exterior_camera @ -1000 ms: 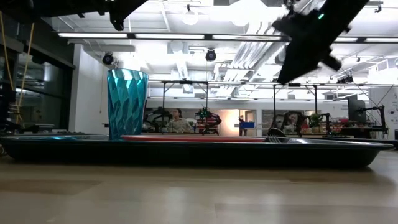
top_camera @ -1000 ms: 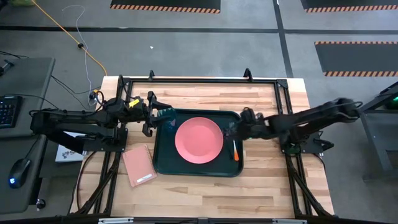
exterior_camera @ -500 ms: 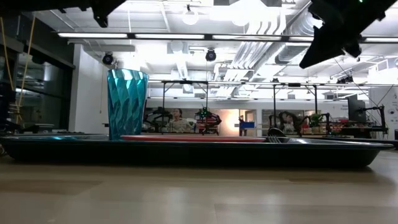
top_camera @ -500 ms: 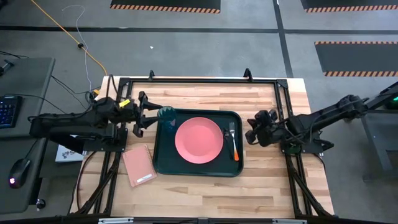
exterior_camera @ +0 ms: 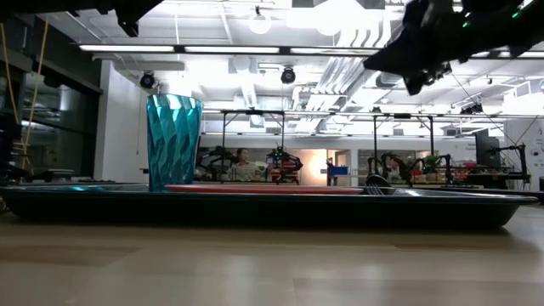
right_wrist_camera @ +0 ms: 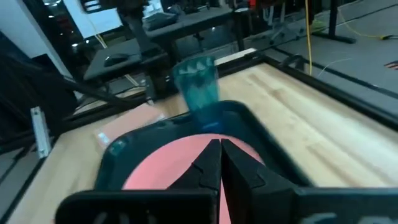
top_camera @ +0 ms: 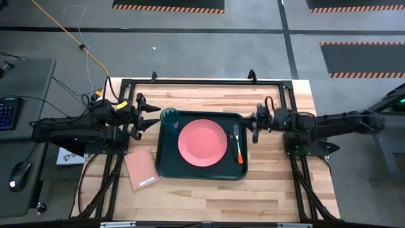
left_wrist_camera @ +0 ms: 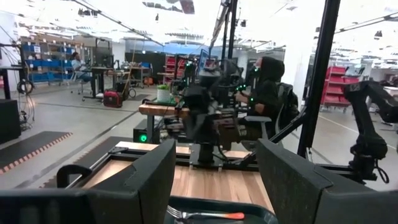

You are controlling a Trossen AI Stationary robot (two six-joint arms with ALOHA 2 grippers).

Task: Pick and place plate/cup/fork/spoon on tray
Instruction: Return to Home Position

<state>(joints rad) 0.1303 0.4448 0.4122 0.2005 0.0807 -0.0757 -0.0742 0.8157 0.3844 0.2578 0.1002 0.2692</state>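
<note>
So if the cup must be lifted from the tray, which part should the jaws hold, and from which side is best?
Probably the upper wall of the cup, with the left gripper coming level from the tray's left edge. The cup stands upright in the tray's far-left corner, its ribbed sides narrow, and the left jaws already stand open beside it. The plate blocks the other side.
</note>
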